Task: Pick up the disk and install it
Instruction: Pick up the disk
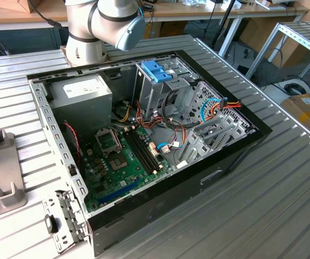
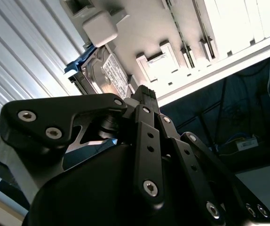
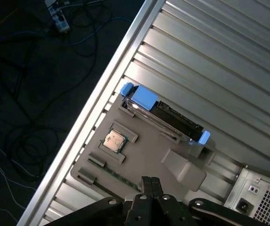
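One ribbed metal table [image 1: 263,178] carries everything. On it lies one open computer case [image 1: 220,162], on its side with black walls. Beyond the case rises one grey and pale blue robot arm [image 1: 98,24].

Inside the case, the exterior view shows one green motherboard [image 1: 122,156], one grey power supply box [image 1: 82,91] with a white label, and one blue caddy handle [image 1: 156,72] atop the drive cage. At the exterior view's left edge sits one grey fixture tray [image 1: 4,189], well apart from the case's open top.

The first wrist view looks down on that tray [image 3: 172,160] near the table's edge, with a corner of the case [image 3: 262,188] just beside it. One disk [image 3: 170,117] stands on edge in a slot of the tray, dark, with its light blue bracket showing as a broad piece and two end tabs. One processor chip [image 3: 115,139] lies flat in a square pocket of the tray, near the disk but apart from it.

The second wrist view adds the disk's flat face [image 2: 107,75] with its white label, which the first wrist view takes edge-on.

One gripper [image 3: 149,182] hangs over the tray, apart from the disk. In both wrist views its two black fingers are pressed together with nothing between them [image 2: 144,92].
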Controlling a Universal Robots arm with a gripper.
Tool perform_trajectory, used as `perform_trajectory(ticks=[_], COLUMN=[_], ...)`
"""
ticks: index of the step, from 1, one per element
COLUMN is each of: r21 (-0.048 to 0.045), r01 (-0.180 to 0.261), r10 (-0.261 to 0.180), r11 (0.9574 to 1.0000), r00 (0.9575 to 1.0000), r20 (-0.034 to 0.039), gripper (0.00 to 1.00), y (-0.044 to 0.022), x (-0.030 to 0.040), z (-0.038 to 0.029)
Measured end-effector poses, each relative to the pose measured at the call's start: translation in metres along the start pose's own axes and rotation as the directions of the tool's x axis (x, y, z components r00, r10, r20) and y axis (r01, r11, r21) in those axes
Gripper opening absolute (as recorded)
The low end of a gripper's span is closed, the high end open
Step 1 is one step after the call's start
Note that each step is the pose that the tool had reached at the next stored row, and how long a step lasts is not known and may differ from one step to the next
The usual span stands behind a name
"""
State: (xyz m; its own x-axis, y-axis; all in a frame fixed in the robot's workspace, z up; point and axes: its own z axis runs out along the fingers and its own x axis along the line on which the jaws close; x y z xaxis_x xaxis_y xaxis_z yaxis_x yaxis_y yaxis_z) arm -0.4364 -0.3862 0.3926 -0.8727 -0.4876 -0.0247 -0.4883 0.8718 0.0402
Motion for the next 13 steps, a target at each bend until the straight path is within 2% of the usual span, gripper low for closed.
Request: perform_trajectory(ticks=[13], r21=[-0.0007], r01=[0.029], r10=[-0.029], r11=[0.9996], r00=[0.9996], r20=[-0.0011], gripper=[0.1], y=[0.0], x=[0.0], z=[0.0])
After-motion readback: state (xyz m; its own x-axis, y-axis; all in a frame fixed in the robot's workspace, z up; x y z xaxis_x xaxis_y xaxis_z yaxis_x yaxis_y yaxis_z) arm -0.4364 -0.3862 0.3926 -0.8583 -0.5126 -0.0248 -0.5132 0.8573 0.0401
